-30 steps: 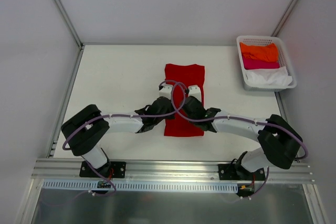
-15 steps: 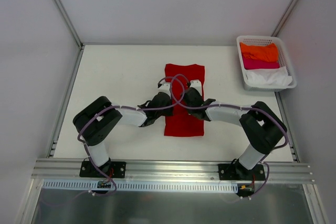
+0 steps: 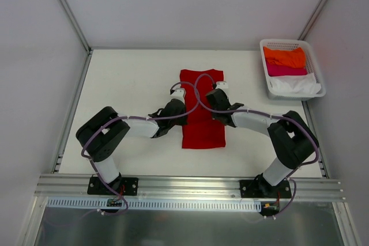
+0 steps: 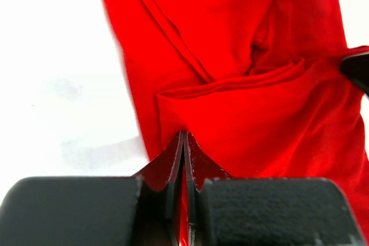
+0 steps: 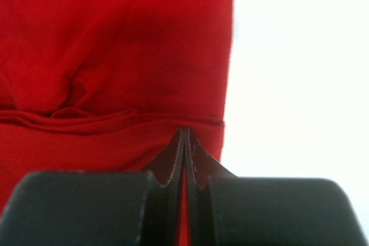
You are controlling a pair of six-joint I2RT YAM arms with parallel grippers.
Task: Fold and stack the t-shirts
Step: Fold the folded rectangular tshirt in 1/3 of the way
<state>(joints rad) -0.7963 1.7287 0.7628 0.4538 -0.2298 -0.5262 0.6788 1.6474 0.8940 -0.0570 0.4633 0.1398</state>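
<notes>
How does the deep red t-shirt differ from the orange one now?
The deep red cloth t-shirt lies as a long strip on the white table; the bright orange shirt sits bunched in the white plastic lattice basket. The left hand and right hand both pinch the red one; no hand touches the orange one. Both are soft cloth.

A plain deep red t-shirt (image 3: 201, 122) is seen mid-table on a white table (image 3: 127, 84). At the far right corner, a white lattice basket (image 3: 280, 41) is filled with an orange t-shirt (image 3: 283, 57), a magenta pink t-shirt (image 3: 285, 71) and a white t-shirt (image 3: 295, 86), all plain. The left arm (image 3: 135, 128) and right arm (image 3: 253, 121) are black and white, looped with purple cables (image 3: 193, 93).
</notes>
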